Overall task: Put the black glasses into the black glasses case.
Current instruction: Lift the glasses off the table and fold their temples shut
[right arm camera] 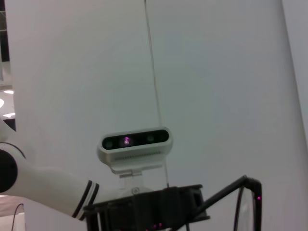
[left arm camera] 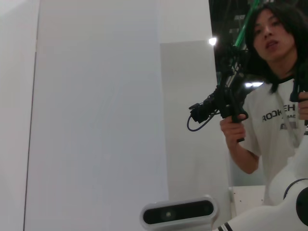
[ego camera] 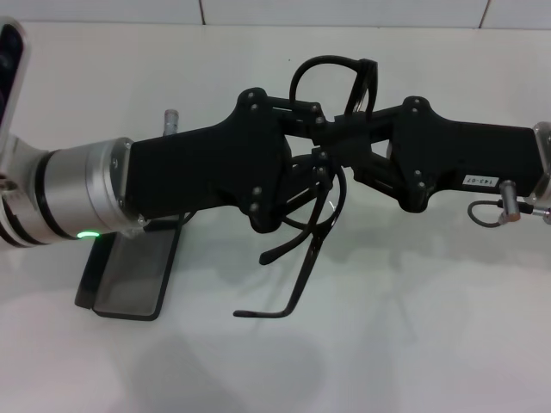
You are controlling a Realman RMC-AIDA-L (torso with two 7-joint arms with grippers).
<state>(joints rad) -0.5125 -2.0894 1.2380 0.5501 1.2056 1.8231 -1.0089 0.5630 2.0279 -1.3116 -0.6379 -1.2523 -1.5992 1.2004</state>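
Note:
The black glasses point(ego camera: 334, 70) hang in the air over the table's middle, one rim beyond my grippers, the other on their near side, and both temple arms point(ego camera: 297, 288) dangling down. My left gripper point(ego camera: 317, 168) comes in from the left and my right gripper point(ego camera: 331, 131) from the right; they meet at the frame and both look shut on it. A rim of the glasses also shows in the right wrist view point(right arm camera: 254, 202). The black glasses case point(ego camera: 129, 275) lies open on the table at the lower left, partly under my left arm, grey lining up.
The white table point(ego camera: 413, 344) stretches all round. A cable and plug point(ego camera: 504, 206) hang off my right wrist. In the left wrist view a person point(left arm camera: 274, 110) stands off to the side holding a camera rig point(left arm camera: 221, 103).

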